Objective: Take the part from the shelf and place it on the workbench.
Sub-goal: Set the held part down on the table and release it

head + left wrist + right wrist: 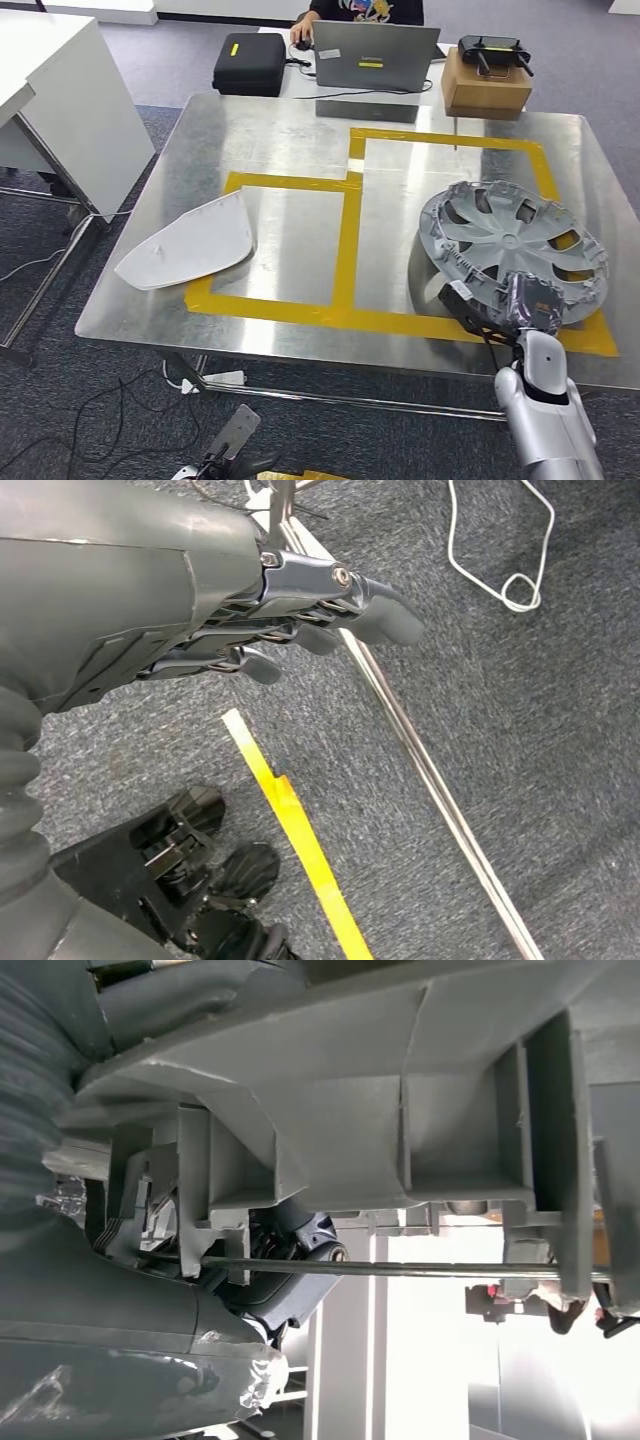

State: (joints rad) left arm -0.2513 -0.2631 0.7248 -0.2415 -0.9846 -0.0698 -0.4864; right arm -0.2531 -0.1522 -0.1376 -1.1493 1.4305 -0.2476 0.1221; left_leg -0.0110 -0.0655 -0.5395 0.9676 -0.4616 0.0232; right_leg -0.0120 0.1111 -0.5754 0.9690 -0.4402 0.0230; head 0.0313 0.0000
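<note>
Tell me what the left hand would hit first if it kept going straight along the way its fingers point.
Probably the grey carpet floor. The left hand hangs empty with its fingers stretched out over it; the metal table leg bar lies close to that line, but depth is unclear.

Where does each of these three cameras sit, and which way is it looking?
Head view: high on the body, looking down at the metal workbench; the right hand grips the grey wheel cover.
Left wrist view: behind the hanging left hand, facing the carpet.
Right wrist view: behind the right hand, pressed close against the wheel cover's ribbed underside.
Head and right wrist views share the wheel cover.
</note>
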